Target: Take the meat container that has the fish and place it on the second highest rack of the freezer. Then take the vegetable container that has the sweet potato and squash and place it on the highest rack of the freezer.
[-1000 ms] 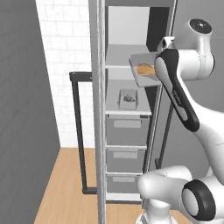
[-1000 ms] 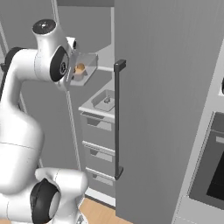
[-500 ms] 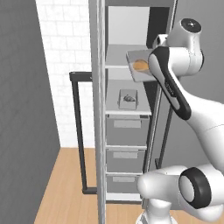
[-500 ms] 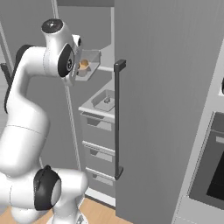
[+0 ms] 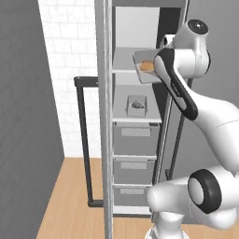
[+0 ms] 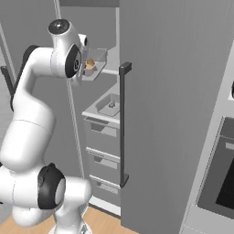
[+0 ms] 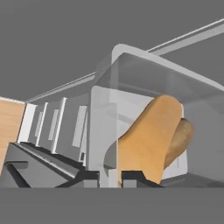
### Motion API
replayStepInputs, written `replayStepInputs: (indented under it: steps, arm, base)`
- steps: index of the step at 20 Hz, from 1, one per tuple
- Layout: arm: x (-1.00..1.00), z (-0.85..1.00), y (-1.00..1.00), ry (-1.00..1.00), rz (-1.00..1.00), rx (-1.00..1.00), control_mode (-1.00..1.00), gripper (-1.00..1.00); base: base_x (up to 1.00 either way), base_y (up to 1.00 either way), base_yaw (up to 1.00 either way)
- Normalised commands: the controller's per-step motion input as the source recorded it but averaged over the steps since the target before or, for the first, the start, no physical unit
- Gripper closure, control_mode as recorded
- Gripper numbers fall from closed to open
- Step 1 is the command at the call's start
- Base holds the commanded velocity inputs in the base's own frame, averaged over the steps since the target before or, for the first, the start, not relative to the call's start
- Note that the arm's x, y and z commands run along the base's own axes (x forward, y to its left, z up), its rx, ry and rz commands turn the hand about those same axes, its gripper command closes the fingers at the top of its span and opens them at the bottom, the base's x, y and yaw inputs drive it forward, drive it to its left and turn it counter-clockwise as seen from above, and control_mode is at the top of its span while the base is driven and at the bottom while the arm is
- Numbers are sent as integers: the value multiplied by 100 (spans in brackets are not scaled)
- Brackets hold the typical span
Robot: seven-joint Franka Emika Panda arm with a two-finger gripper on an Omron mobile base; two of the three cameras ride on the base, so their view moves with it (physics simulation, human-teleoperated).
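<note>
Hand view: claw [image 7: 109, 177] pinched shut on vegetable container [image 7: 144, 122] rim; risk: tray tips, spilling sweet potato and squash [image 7: 151, 140] short of highest rack [image 5: 125, 63].

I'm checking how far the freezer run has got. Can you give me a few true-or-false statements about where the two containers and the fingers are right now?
1. The meat container with the fish sits on the lower of the freezer's two shelves. True.
2. The vegetable container is down on the wooden floor. False: the gripper holds it up at the level of the highest rack.
3. The fingers are shut on the vegetable container's wall. True.
4. The freezer door is closed. False: it stands open, shelves and drawers in sight.
5. The vegetable container holds a grey fish. False: it holds the orange-tan sweet potato and squash.
</note>
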Motion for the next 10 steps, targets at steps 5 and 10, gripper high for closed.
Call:
replayStepInputs:
  steps: [5, 10]
  arm:
    - [23, 12, 0, 0, 0, 0, -100, 100]
    - [30, 6, 0, 0, -3, 0, -100, 100]
  base:
    - [0, 0, 0]
    - [0, 0, 0]
